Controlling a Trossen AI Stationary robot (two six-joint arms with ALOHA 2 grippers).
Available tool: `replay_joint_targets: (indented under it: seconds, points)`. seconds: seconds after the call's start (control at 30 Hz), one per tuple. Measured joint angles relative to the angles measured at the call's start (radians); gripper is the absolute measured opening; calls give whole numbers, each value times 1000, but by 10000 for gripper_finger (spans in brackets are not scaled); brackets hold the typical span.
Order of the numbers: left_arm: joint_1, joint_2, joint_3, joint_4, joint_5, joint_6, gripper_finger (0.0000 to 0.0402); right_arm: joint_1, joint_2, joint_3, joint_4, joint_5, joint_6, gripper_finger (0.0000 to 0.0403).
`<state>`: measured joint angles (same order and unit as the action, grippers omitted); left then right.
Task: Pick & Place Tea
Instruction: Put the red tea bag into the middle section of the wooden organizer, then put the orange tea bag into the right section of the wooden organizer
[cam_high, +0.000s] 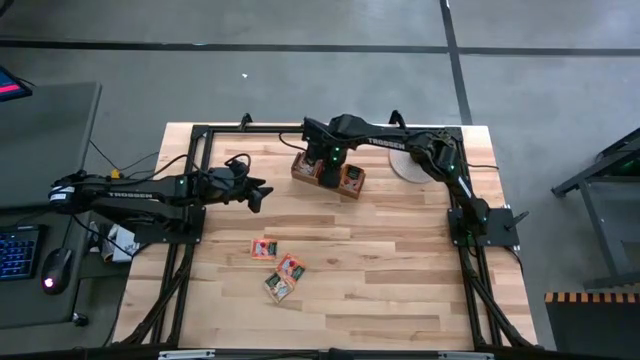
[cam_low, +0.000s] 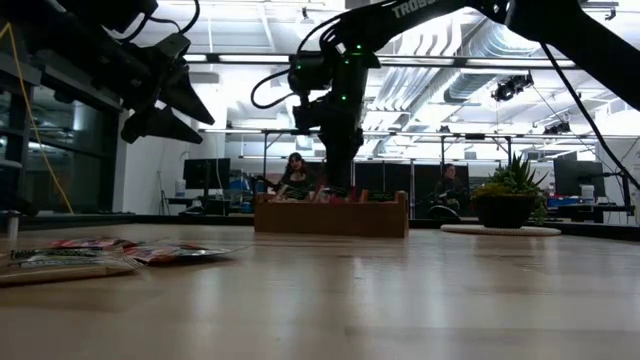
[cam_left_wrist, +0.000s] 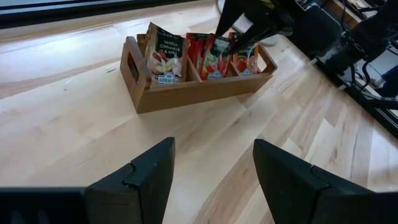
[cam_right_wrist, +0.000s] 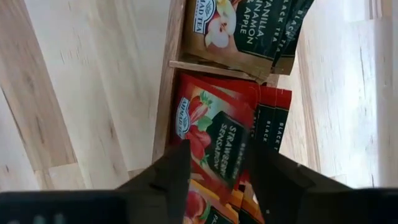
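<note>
The wooden tray (cam_high: 300, 170) stands at the table's far middle. Brown tea sachets (cam_left_wrist: 165, 56) stand upright in one end compartment, red ones (cam_left_wrist: 208, 59) in the middle, and orange-red ones (cam_left_wrist: 245, 62) at the other end. My right gripper (cam_right_wrist: 217, 171) points down over the middle compartment. Its fingers stand apart over a red strawberry sachet (cam_right_wrist: 214, 134). Three loose sachets (cam_high: 278, 268) lie flat on the near middle of the table. My left gripper (cam_left_wrist: 211, 180) hovers open at the table's left, above the wood and short of the tray.
A small potted plant (cam_low: 505, 195) on a white plate (cam_high: 400, 168) stands to the right of the tray at the far edge. A black frame (cam_high: 200, 140) runs along the table's sides. Bare wood lies between the tray and the loose sachets.
</note>
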<state>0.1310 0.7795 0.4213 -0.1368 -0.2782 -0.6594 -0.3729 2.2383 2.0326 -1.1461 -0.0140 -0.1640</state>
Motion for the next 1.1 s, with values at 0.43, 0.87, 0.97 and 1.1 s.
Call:
replay_joint_targets:
  seconds: [0.43,0.87,0.97,1.1]
  points:
    - [0,0,0,-10,39,-1,216,0,-2,123,-97,0,2,191]
    - [0,0,1,-212,268,-100,216,30,-8,325,-207,-55,33,191]
    - [-13,-1,1,-246,349,-80,216,50,-42,294,-201,-78,52,191]
    - [-103,-1,1,-277,366,-56,216,76,-59,292,-221,-112,100,192]
